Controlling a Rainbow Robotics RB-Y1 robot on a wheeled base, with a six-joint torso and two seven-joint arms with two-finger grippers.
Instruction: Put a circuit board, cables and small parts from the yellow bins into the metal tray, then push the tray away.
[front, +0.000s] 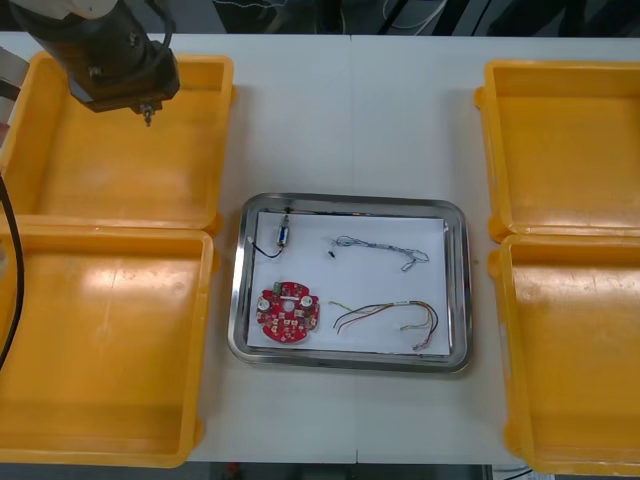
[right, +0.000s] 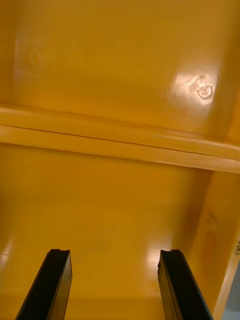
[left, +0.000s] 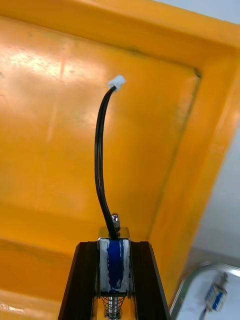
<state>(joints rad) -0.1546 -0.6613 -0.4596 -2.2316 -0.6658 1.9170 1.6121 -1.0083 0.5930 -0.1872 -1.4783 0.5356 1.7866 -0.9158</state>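
My left gripper (left: 114, 245) is shut on a small metal part (left: 114, 265) with a blue band. Its black cable (left: 99, 160) rises past the fingertips to a white plug (left: 116, 81). The left arm (front: 115, 55) hangs over the far left yellow bin (front: 120, 170). The metal tray (front: 456, 300), white inside, holds a round red circuit board (front: 288, 313), another small metal part (front: 284, 236), a blue and white cable (front: 380, 248) and a red and yellow cable (front: 390, 315). My right gripper (right: 115, 255) stands open above a yellow bin's floor (right: 115, 210), nothing between its fingers.
Near left bin (front: 100, 340), far right bin (front: 565, 140) and near right bin (front: 575, 350) show bare floors. In the right wrist view, a ridge (right: 120, 142) where two bins meet lies beyond the fingers. The tray's corner (left: 192, 280) sits beside the left fingers.
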